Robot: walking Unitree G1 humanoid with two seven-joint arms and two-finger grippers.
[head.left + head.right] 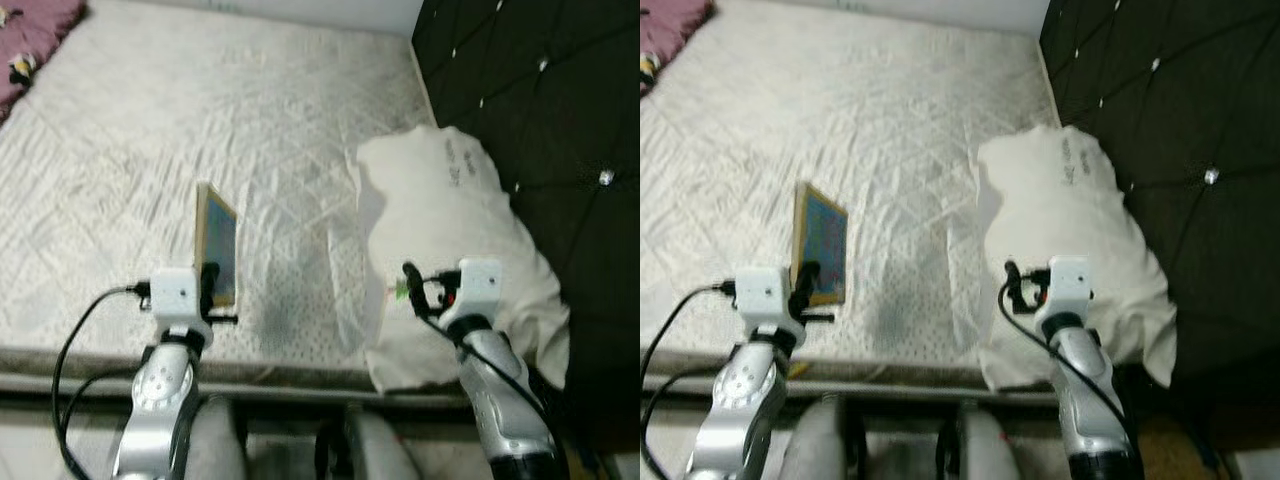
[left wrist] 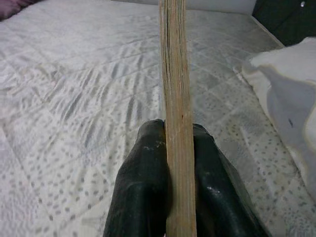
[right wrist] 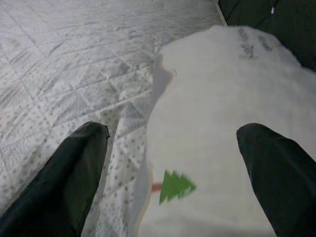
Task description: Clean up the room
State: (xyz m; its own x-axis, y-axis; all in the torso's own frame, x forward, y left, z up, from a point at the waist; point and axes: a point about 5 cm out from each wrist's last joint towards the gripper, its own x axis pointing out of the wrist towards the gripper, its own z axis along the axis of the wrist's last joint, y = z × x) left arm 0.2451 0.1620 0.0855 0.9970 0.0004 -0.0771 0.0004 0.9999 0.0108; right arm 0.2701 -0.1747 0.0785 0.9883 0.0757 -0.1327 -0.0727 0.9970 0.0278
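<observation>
The left gripper (image 2: pixel 170 163) pinches a thin, stiff book (image 1: pixel 217 243) by its lower edge, upright above the mattress (image 1: pixel 180 130). The right gripper (image 3: pixel 170 148) hangs spread wide over the soft, light pillow (image 1: pixel 450 230) just ahead; a bunched corner probably offers the best hold.

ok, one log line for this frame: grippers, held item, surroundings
left gripper: shut on book, upright over mattress | right gripper: open, above white pillow | headboard: right
</observation>
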